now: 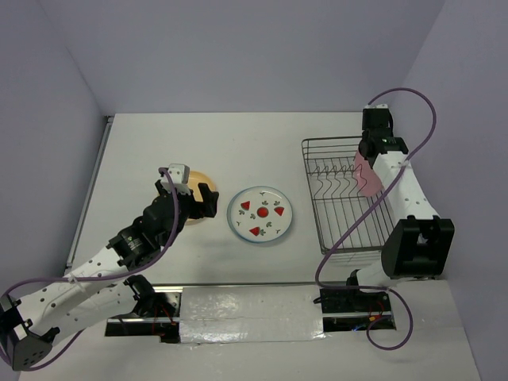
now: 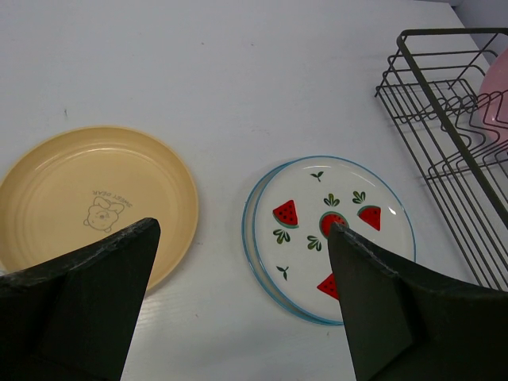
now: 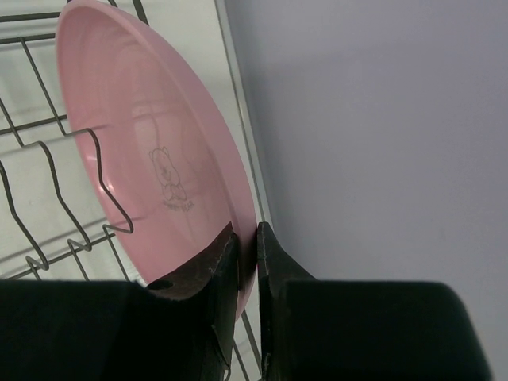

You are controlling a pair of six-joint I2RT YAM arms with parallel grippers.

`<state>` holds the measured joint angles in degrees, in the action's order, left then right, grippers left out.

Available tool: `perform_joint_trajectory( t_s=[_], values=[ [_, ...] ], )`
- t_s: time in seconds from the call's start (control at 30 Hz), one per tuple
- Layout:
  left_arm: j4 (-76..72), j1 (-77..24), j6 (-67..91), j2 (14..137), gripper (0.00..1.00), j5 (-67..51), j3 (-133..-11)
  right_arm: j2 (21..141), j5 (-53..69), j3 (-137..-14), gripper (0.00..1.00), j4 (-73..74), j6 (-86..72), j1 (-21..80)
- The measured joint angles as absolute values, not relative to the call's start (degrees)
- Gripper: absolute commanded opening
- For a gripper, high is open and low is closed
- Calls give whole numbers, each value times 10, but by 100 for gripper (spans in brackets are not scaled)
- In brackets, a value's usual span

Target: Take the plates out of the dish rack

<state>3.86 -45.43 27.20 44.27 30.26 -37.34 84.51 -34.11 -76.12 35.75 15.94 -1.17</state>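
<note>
At the rack (image 1: pixel 329 140)'s wall-side edge, the right end effector (image 3: pixel 247 238) pinches the pink plate (image 3: pixel 151 143); the left end effector (image 2: pixel 244 230) gapes wide over the white surface (image 1: pixel 198 151).

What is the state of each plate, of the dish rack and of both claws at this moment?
dish rack: holds only the pink plate.
pink plate: stands on edge among the tines, rim gripped.
yellow plate: lies flat on the table, outside the dish rack.
watermelon plate: lies flat on the table, beside the yellow plate.
left claw: open, empty, above the table.
right claw: shut on the pink plate's rim.
</note>
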Motion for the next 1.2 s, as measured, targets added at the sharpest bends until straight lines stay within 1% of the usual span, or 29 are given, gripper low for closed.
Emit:
perform_joint_trajectory(
  t_s=[0.3, 0.73, 0.87, 0.93, 1.03, 1.1, 1.13, 1.17, 1.2],
  values=[
    [38, -454, 272, 446, 99, 301, -373, 848, -402, -743, 0, 326, 162, -3],
    [38, -454, 272, 453, 99, 294, -373, 876, -460, -742, 0, 299, 161, 40],
    [36, -454, 272, 459, 96, 281, -373, 885, -480, -745, 0, 296, 159, 44],
    [30, -454, 272, 468, 95, 266, -374, 885, -480, -747, 0, 297, 159, 44],
    [27, -454, 275, 498, 91, 236, -385, 885, -478, -750, 0, 298, 159, 44],
    [30, -454, 287, 546, 88, 209, -411, 885, -476, -750, 0, 300, 159, 44],
    [30, -454, 293, 562, 85, 201, -420, 885, -475, -750, 0, 300, 159, 44],
    [29, -454, 305, 581, 78, 190, -431, 885, -474, -750, 0, 301, 158, 44],
    [24, -454, 312, 597, 74, 180, -438, 885, -473, -750, 0, 301, 157, 44]
  ],
)
